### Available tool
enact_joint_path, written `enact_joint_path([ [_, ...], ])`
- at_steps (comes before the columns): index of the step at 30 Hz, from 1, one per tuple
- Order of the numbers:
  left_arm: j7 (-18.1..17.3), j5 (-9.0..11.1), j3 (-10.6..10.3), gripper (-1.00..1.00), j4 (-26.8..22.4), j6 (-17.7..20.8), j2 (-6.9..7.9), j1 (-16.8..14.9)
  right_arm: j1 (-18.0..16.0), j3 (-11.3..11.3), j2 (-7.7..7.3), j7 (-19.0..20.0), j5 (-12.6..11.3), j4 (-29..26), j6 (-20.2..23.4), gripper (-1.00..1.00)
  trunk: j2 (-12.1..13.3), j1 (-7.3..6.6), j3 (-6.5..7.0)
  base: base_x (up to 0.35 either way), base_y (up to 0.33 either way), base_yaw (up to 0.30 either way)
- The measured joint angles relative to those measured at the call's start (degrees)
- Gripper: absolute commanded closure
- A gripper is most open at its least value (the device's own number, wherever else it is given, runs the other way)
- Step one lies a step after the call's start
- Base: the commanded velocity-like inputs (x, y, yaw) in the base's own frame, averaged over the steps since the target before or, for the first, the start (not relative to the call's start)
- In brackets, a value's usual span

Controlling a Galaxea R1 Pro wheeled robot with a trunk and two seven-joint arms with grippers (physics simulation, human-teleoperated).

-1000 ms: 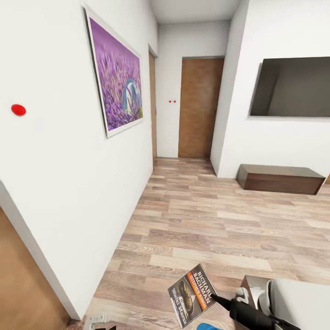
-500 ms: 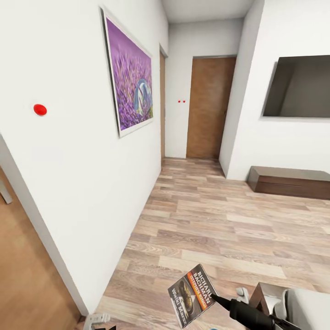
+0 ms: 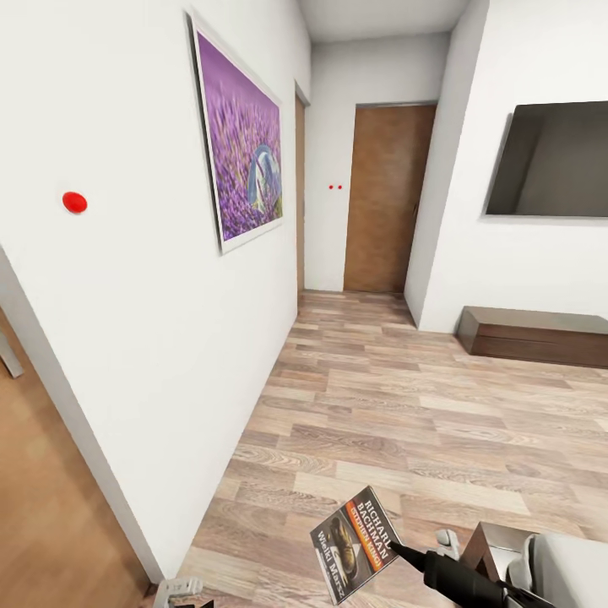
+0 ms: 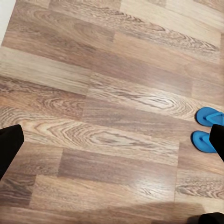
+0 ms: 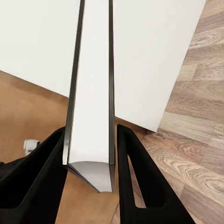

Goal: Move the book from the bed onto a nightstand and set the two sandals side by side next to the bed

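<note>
The book (image 3: 353,545), a dark paperback with an orange band and white "RICHARD BACHMAN" lettering, hangs tilted above the wood floor, pinched at its right-hand corner by my right gripper (image 3: 395,552). In the right wrist view the book (image 5: 91,93) stands edge-on between the two black fingers (image 5: 42,177), which are shut on it. The two blue sandals (image 4: 210,115) (image 4: 204,141) lie close together on the plank floor beside one finger of my left gripper (image 4: 112,149), which is open with nothing in it. A corner of the bed (image 3: 561,561) shows low at the right.
A white wall with a purple picture (image 3: 245,173) runs close along my left. A hallway leads to a brown door (image 3: 384,198). A long low dark cabinet (image 3: 532,335) sits under a wall screen (image 3: 549,160). Open wood floor (image 3: 397,405) lies ahead.
The whole head view swung left a second ago, then held still. The book stays held in my right gripper in the same pose.
</note>
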Motion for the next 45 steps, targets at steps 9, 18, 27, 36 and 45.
enact_joint_path([
  [9, 0.0, -0.01, 0.0, -1.0, 0.0, 0.05, 0.0, 0.03, 0.0, 0.01, 0.15, -0.12, 0.0, -0.03, -0.23, 1.0, 0.0, 0.0, 0.0, 0.0, 0.0, 0.0],
  [18, 0.0, -0.01, 0.0, -1.0, 0.0, 0.04, -0.08, 0.02, 0.01, 0.12, 0.32, -16.1, -0.02, -0.2, 0.03, 1.0, 0.0, 0.0, 0.0, 0.0, 0.0, 0.0],
  [27, 0.0, 0.0, 0.0, -1.0, 0.0, 0.05, -0.13, 0.03, 0.01, 0.17, 0.43, -30.82, 0.0, -0.24, 0.13, 1.0, 0.0, 0.0, 0.0, 0.0, 0.0, 0.0],
  [36, 0.0, 0.0, 0.0, -1.0, 0.0, 0.06, -0.26, 0.01, 0.01, -0.05, -0.23, -29.44, 0.08, -0.03, -0.4, 1.0, 0.0, 0.0, 0.0, 0.0, 0.0, 0.0],
  [45, 0.0, -0.01, 0.0, -1.0, 0.01, 0.05, -0.2, 0.04, 0.07, 0.13, 0.15, -19.31, 0.03, 0.0, -0.47, 1.0, 0.0, -0.01, 0.0, 0.047, 0.037, 0.0],
])
